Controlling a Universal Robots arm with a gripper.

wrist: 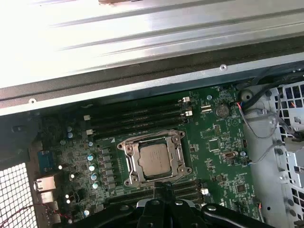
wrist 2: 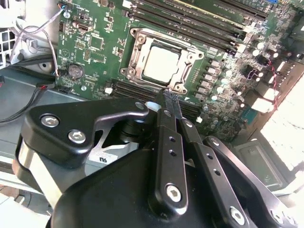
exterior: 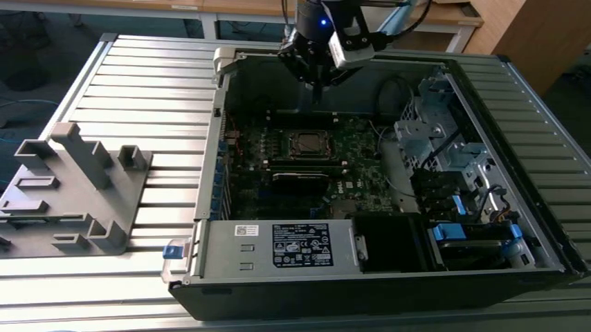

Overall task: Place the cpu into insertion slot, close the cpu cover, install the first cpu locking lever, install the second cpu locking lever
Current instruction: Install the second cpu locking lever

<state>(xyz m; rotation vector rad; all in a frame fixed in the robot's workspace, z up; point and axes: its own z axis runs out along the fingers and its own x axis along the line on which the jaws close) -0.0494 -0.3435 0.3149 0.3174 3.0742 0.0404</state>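
Directly below end effector (wrist 2: 171, 97): seated cpu (wrist 2: 161, 64).

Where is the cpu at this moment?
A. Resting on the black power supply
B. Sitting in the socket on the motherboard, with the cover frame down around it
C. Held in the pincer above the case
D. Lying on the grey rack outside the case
B: in both wrist views the cpu lies in the socket with the cpu cover flat around it, while the pincer holds nothing.
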